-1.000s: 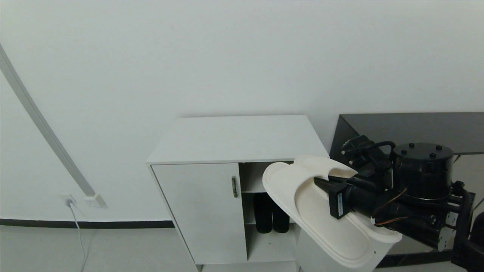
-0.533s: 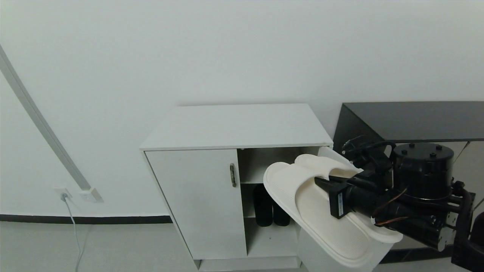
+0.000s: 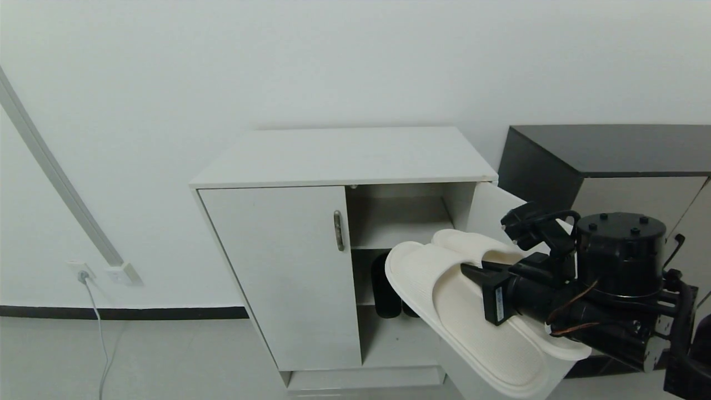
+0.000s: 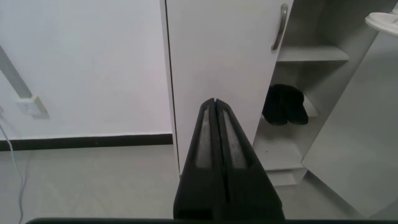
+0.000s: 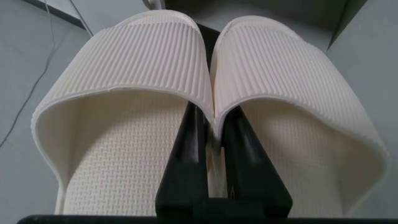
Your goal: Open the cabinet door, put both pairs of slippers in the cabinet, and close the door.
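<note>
A white cabinet (image 3: 344, 155) stands against the wall. Its left door (image 3: 283, 272) is closed and its right door (image 3: 491, 208) is swung open. A pair of black slippers (image 3: 387, 294) stands on a shelf inside, the same black slippers (image 4: 285, 104) that the left wrist view looks at. My right gripper (image 3: 471, 270) is shut on a pair of cream slippers (image 3: 444, 300), in front of the open compartment. The right gripper (image 5: 211, 130) pinches the cream slippers' (image 5: 149, 68) inner strap edges together. My left gripper (image 4: 214, 106) is shut and empty, low before the closed door (image 4: 217, 50).
A dark cabinet (image 3: 611, 150) stands right of the white one, just behind the open door. A wall socket (image 3: 83, 272) with a hanging cable is at the left, under a slanted conduit (image 3: 50, 166). Grey floor (image 3: 139, 355) lies in front.
The whole head view has shifted: the cabinet sits higher and larger in the picture, showing more of its open compartment. The right gripper keeps the same hold on the cream slippers.
</note>
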Controlling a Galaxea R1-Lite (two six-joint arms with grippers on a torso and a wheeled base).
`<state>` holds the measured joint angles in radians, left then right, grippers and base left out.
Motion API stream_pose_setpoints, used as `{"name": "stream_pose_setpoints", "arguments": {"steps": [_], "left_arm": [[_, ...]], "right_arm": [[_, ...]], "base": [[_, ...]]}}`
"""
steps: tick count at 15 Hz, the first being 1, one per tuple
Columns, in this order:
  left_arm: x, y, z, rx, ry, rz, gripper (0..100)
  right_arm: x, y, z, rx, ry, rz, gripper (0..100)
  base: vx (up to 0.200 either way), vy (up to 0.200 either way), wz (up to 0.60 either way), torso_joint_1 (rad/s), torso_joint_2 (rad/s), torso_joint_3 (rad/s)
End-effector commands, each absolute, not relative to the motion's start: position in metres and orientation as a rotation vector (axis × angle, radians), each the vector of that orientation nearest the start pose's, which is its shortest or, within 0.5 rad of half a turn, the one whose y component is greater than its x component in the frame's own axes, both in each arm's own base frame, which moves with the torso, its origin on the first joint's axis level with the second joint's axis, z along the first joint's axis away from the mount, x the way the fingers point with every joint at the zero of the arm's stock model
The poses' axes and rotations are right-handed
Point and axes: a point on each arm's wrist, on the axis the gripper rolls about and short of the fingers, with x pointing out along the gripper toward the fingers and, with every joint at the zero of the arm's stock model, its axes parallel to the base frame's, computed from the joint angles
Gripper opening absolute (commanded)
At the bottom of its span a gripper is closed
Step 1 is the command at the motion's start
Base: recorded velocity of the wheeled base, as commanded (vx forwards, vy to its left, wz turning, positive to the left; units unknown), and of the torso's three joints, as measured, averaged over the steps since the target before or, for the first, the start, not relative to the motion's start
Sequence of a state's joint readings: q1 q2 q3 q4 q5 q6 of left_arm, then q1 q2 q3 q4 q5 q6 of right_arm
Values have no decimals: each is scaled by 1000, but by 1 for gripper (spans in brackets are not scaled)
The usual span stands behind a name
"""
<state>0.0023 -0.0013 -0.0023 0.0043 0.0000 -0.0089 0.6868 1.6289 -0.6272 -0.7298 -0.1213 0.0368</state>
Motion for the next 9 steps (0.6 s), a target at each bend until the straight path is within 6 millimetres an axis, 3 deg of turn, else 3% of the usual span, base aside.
{"name": "stream_pose_setpoints", "arguments": {"steps": [1,9], "left_arm": [[-23,0,76,-9,2,3,0],[-23,0,75,-11,3,3,0]], "right_arm": [[213,173,165,-74,266,562,0],[211,173,163,-78,273,566,0]], "base": [[0,0,0,-193,496,320],[0,0,0,-151,485,333]]}}
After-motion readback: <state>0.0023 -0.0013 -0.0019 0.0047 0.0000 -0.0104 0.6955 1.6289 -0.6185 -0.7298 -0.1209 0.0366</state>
